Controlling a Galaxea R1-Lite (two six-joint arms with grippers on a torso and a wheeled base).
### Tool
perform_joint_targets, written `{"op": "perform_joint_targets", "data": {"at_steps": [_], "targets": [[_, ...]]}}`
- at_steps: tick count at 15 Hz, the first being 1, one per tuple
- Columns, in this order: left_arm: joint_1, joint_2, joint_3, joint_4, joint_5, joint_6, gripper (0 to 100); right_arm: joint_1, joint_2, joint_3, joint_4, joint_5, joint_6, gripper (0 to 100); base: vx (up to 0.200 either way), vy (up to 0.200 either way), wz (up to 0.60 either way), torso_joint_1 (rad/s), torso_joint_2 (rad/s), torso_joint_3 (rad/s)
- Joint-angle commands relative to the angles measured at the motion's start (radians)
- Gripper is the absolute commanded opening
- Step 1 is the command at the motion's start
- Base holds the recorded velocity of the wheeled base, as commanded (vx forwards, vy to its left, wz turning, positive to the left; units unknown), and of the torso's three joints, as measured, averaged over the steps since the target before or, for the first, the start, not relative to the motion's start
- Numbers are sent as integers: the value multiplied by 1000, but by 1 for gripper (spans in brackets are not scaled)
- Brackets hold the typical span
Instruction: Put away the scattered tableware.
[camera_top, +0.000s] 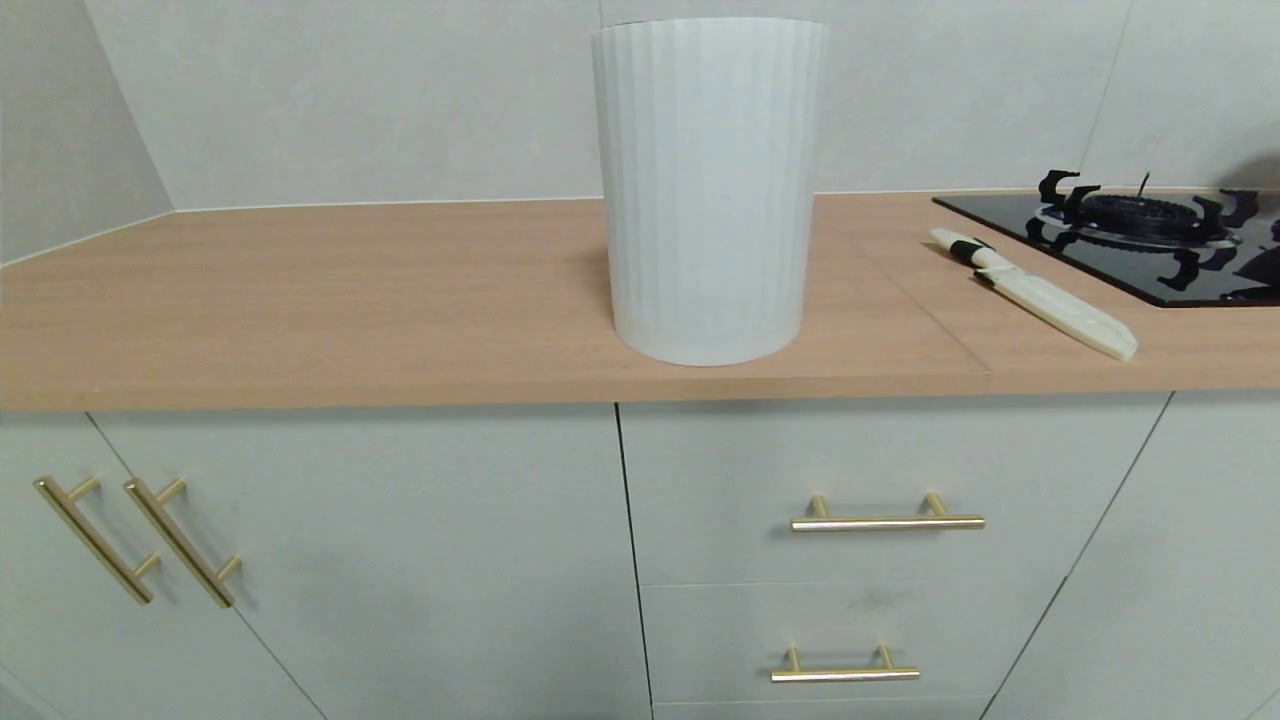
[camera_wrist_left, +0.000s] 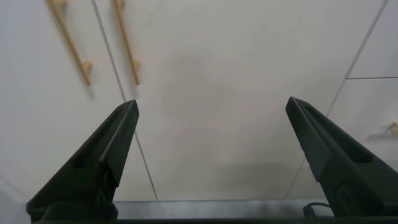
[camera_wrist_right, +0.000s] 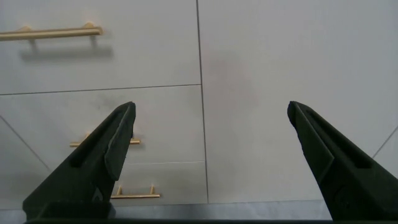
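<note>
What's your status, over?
Left gripper open, empty; right gripper open, empty. Knife lying on counter beside stove. White container upright, apart from knife.

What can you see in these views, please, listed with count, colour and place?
ribbed container: one, white, upright at the middle of the countertop
knife: one, white with a black band, flat on the countertop beside the hob
hob: one, black, set in the countertop at the right
countertop: one, light brown wood, over the cabinets
cabinets: pale grey, under the countertop
handles: five, gold, two on the left doors, three on the drawers
left pincer: one, dark, open, facing the cabinet doors
right pincer: one, dark, open, facing the drawers
</note>
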Motion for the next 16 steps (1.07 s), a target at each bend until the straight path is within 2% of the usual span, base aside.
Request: {"op": "perform_joint_targets", "data": {"at_steps": [1, 9, 13, 16], "targets": [[0, 2, 0, 0, 0, 0, 100, 0, 2, 0, 0, 0, 0, 100, 0, 0, 0, 0, 0, 0], [0, 2, 0, 0, 0, 0, 100, 0, 2, 0, 0, 0, 0, 100, 0, 0, 0, 0, 0, 0], [0, 2, 0, 0, 0, 0, 100, 0, 2, 0, 0, 0, 0, 100, 0, 0, 0, 71, -233, -257], [0, 2, 0, 0, 0, 0, 100, 0, 2, 0, 0, 0, -2, 100, 0, 0, 0, 121, -515, -313]]}}
